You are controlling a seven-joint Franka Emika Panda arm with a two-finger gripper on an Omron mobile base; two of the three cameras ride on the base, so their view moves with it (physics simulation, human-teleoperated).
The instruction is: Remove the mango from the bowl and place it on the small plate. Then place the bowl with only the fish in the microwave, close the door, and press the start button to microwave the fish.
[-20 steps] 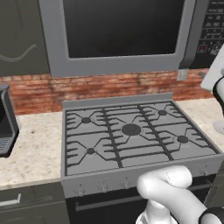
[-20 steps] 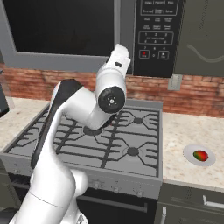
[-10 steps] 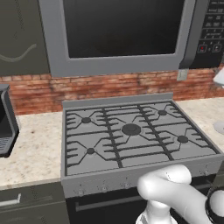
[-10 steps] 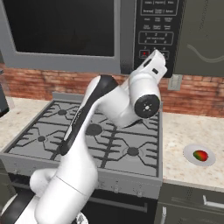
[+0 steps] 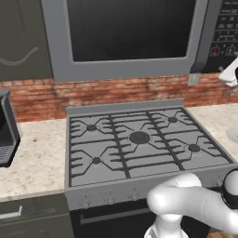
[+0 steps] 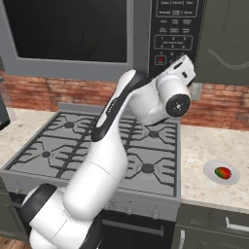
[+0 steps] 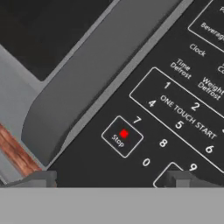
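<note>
The microwave's door [image 5: 130, 37] is shut, and its dark window [image 6: 68, 34] hides the inside; the bowl and the fish are hidden. My gripper [image 7: 110, 178] is open, its fingertips [image 7: 37, 178] spread wide right in front of the black control panel [image 6: 175, 29]. It hovers just below the Stop button [image 7: 122, 136] with the red dot. A button outline [image 7: 173, 173] beside the right tip has its label cut off. The mango [image 6: 222, 172] lies on the small plate [image 6: 213, 168] on the right-hand counter, far below the hand [image 6: 181, 73].
A gas stove [image 5: 139, 139] with grey grates fills the counter under the microwave. A dark appliance [image 5: 4, 130] stands at the left, with a brick backsplash [image 5: 116, 90] behind. My own arm [image 6: 121, 126] arches over the stove's right half.
The arm has swung right from over the stove's middle to the control panel, and the hand has closed in on the buttons.
</note>
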